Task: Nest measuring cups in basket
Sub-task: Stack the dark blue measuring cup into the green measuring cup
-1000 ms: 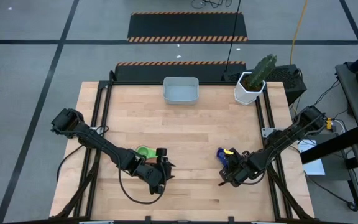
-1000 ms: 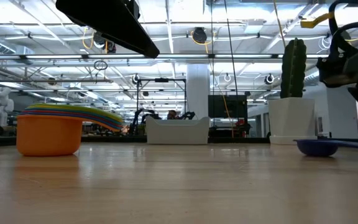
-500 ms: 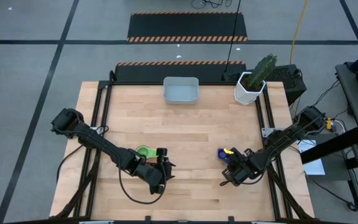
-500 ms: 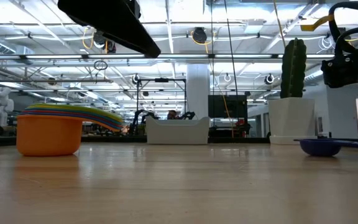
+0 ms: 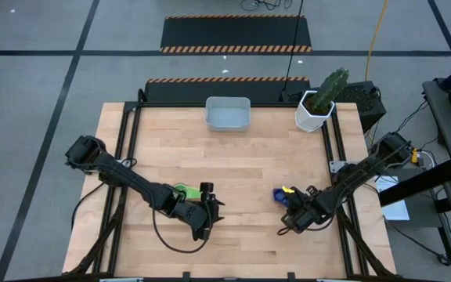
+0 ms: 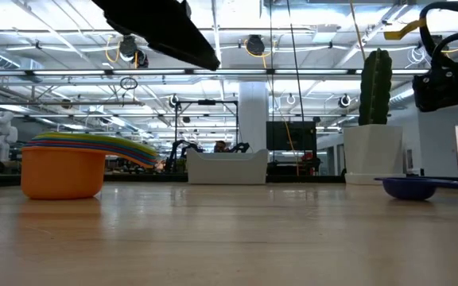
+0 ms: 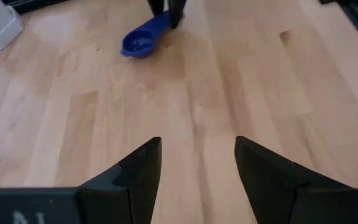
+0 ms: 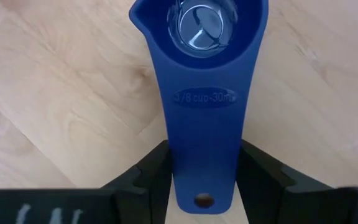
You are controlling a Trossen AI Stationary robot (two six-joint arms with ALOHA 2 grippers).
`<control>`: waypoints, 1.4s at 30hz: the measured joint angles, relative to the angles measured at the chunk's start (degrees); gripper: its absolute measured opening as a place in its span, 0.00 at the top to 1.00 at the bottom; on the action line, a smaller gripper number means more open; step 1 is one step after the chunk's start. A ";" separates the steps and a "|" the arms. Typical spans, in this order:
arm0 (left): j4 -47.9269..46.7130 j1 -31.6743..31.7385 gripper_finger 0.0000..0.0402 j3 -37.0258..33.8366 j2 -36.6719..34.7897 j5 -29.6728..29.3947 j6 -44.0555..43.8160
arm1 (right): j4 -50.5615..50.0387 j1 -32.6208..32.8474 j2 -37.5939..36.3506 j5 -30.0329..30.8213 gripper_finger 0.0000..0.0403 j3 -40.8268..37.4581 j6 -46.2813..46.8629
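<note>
Two claws over the bench (image 5: 233,168), well short of the basket (image 5: 227,113). Right claw (image 8: 201,171) pinches dark blue cup (image 8: 199,74) by its handle. Left claw (image 7: 194,165) gapes empty beside nested cup stack (image 6: 82,163).

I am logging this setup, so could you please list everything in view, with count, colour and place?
stack of measuring cups: one nested stack, orange outermost, coloured handles fanned above; on the table's left half, by the left gripper.
dark blue measuring cup: one, dark blue; on the table's right half, handle between the right gripper's fingers.
basket: one, light grey-blue; far edge, centre.
cactus pot: one, white, with a green cactus; far right corner.
table: one, light wood.
left gripper: one, dark; open, empty, beside the stack.
right gripper: one, dark; shut on the dark blue cup's handle.
</note>
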 joint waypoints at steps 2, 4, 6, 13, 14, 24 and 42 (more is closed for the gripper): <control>-0.42 0.55 0.48 0.00 -0.16 -0.03 0.54 | 0.83 -0.51 -0.01 -0.26 0.66 -0.02 -1.47; -2.23 0.87 0.48 -0.02 -1.23 -1.17 0.24 | 1.81 -1.15 -0.03 -0.45 0.66 -0.02 -2.78; -3.84 1.23 0.48 -0.01 -2.69 -3.36 -1.05 | 2.73 -1.92 0.01 -0.35 0.66 0.36 -4.17; -14.67 1.18 0.48 0.01 -9.21 -9.16 -5.50 | 6.28 -5.98 0.03 1.89 0.66 3.53 -13.47; -16.12 1.02 0.48 0.00 -9.98 -9.73 -6.17 | 6.88 -6.79 0.03 2.01 0.66 4.07 -15.05; -38.46 -0.44 0.49 0.00 -15.72 -16.03 -19.28 | 12.43 -16.27 0.01 3.13 0.66 12.03 -34.23; -54.44 -9.13 0.49 0.00 -28.18 -28.10 -34.39 | 15.80 -28.02 10.36 -3.63 0.65 34.42 -62.03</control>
